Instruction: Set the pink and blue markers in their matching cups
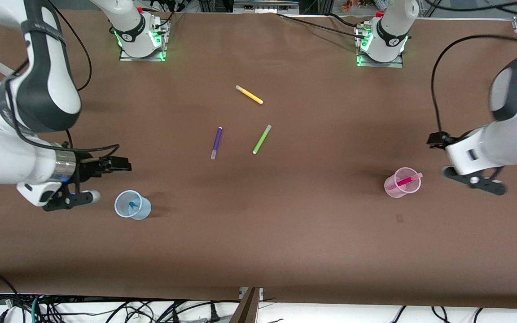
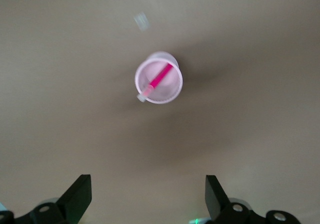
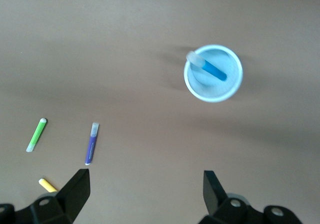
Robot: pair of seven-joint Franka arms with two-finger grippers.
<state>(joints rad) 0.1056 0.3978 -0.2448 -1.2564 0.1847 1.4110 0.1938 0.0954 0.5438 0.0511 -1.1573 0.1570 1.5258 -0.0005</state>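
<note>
The pale pink cup point(image 1: 402, 182) stands upright toward the left arm's end of the table. The pink marker point(image 1: 405, 181) leans inside it with its pale cap over the rim. In the left wrist view the cup point(image 2: 171, 89) and the marker point(image 2: 159, 78) show from above. My left gripper point(image 1: 440, 154) point(image 2: 148, 194) is open and empty, over the table beside the pink cup. The pale blue cup point(image 1: 132, 205) point(image 3: 231, 86) stands toward the right arm's end and holds the blue marker point(image 1: 132, 207) point(image 3: 212, 70). My right gripper point(image 1: 101, 181) point(image 3: 146, 191) is open and empty, over the table beside the blue cup.
A purple marker point(image 1: 216, 142) point(image 3: 91, 143), a lime green marker point(image 1: 261, 139) point(image 3: 36, 135) and a yellow marker point(image 1: 249, 94) point(image 3: 48, 185) lie on the brown table mid-way between the arms, farther from the front camera than the cups.
</note>
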